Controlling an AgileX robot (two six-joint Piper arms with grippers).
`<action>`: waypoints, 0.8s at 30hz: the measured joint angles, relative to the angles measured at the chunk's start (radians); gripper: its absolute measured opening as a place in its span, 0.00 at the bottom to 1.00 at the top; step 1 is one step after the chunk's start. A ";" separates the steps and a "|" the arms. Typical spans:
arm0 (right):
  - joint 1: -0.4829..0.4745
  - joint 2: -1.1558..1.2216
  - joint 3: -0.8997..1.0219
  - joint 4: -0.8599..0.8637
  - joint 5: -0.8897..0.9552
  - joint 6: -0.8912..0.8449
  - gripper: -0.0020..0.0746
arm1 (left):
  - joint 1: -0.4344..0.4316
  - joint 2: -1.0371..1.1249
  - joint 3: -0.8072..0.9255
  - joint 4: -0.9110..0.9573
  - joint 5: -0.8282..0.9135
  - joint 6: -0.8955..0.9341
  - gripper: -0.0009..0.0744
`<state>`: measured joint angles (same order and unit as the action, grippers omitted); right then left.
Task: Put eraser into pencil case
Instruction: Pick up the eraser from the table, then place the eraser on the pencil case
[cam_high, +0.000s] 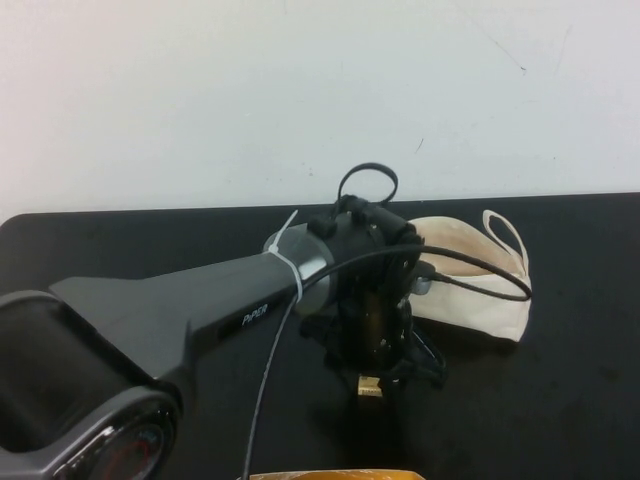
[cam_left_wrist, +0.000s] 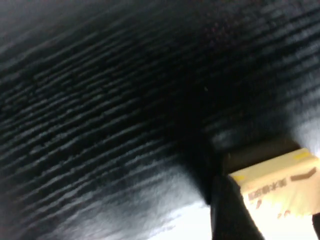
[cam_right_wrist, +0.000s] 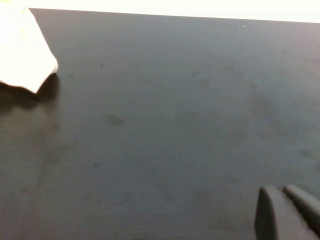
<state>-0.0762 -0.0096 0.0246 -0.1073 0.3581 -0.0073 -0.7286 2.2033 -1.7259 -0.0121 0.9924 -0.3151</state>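
Observation:
My left gripper (cam_high: 371, 372) points down at the black table, just in front of the pencil case (cam_high: 470, 282), a cream-white pouch with a wrist loop at its far right end. It is shut on the eraser (cam_high: 368, 386), a small yellowish block at its tips, low over the table. In the left wrist view the eraser (cam_left_wrist: 277, 189) shows its pale label with dark print, between dark fingers (cam_left_wrist: 231, 212). My right gripper (cam_right_wrist: 281, 194) is out of the high view; in its wrist view it is shut and empty over bare table, far from a pouch corner (cam_right_wrist: 22, 55).
The black table (cam_high: 560, 400) runs back to a white wall. A yellowish-tan object (cam_high: 330, 474) lies at the table's near edge, below the left arm. The left arm's cables (cam_high: 480, 268) hang over the pouch.

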 joint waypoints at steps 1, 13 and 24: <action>0.000 0.000 0.000 0.000 0.000 0.000 0.02 | 0.000 0.000 -0.012 0.000 0.023 0.037 0.41; 0.000 0.000 0.000 0.000 0.000 0.000 0.02 | -0.020 -0.093 -0.363 0.044 -0.011 0.174 0.41; 0.000 0.000 0.000 0.000 0.000 0.000 0.02 | 0.000 0.056 -0.392 0.085 -0.132 0.195 0.48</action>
<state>-0.0762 -0.0096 0.0246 -0.1073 0.3581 -0.0073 -0.7288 2.2597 -2.1178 0.0733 0.8600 -0.1197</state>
